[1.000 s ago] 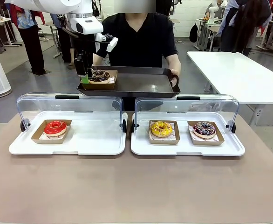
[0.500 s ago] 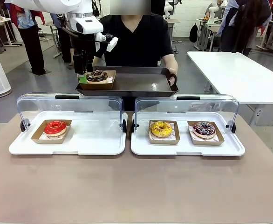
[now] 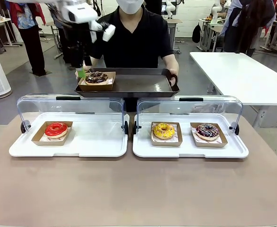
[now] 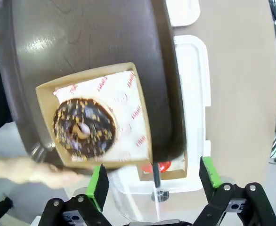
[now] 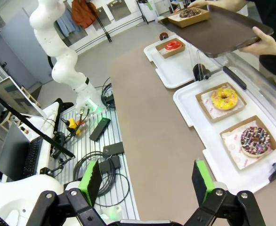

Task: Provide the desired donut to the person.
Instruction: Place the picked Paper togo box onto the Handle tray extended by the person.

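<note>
We find the chocolate donut [image 3: 96, 77] on the person [image 3: 138, 38]'s tray [image 3: 143, 86], upper left. Left gripper [image 4: 154, 181] gapes empty near it; right gripper [image 5: 146, 181] gapes likewise, empty. Left wrist view reveals red liner print [image 4: 128, 101], unreadable.

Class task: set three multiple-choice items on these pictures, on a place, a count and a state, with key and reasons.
1. Where is the chocolate donut? A. on the bare table B. on the brown tray the person holds C. on the floor
2. How many donuts lie in the left case and right case together? A. two B. three C. four
3. How is the left tool? A. open, empty B. shut on a donut C. shut on the tray
Key: 1 B, it sits on the held tray. 2 B, red donut, yellow donut, sprinkled donut. 3 A, fingers apart, gripping nothing.
</note>
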